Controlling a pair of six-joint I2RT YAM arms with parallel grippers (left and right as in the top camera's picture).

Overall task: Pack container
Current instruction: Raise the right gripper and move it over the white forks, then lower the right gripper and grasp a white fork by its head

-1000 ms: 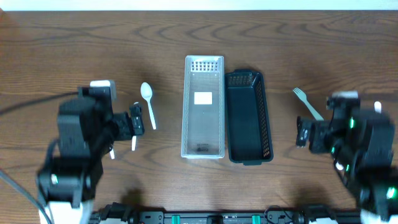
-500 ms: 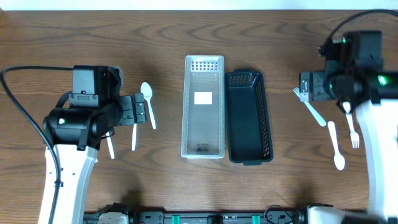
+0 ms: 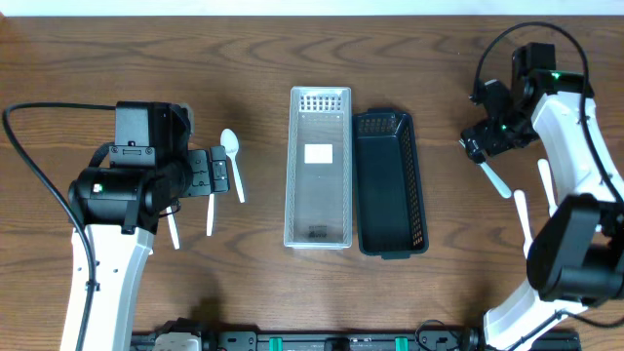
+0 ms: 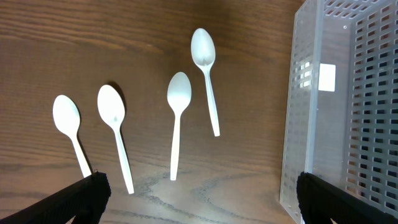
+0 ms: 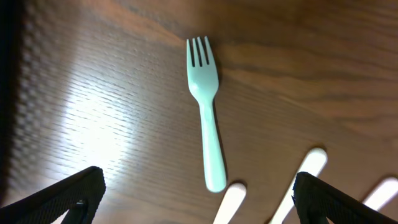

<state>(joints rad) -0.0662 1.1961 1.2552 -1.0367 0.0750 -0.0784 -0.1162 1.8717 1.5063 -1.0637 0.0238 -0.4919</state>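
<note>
On the overhead view, the clear bin (image 3: 319, 200) and black basket (image 3: 388, 195) sit side by side, touching, at mid-table. Neither has any cutlery in it, only a white label (image 3: 319, 153) in the clear one. The left gripper (image 3: 216, 175) hovers over the spoons (image 3: 234, 168) left of the bin, in the same spot as half a second ago and close to where it was a second ago. The right gripper (image 3: 480, 146) changed more. Its arm was already at the right and moved a little toward the far edge, and since the last frame the wrist turned, so the gripper now sits over the tine end of the fork (image 3: 495, 177). More white cutlery (image 3: 521, 216) lies just beyond it on the wooden table (image 3: 117, 58). Left wrist view: four spoons lie apart from one another, bowls toward the top of frame, bin wall at the right edge. The fingertips (image 4: 87, 193) are in the bottom corners, spread wide, nothing between them. Right wrist view: the fork lies alone, tines away from the camera, and three handle ends (image 5: 231, 198) poke in at lower right. The fingers (image 5: 68, 193) are wide apart and empty. Judgement: both arms look staged above their first picks and packing has not begun. Next is a descent, right on the fork, while the left stays still. Thin flat plastic on wood will likely be hard to pinch and may slip.
</note>
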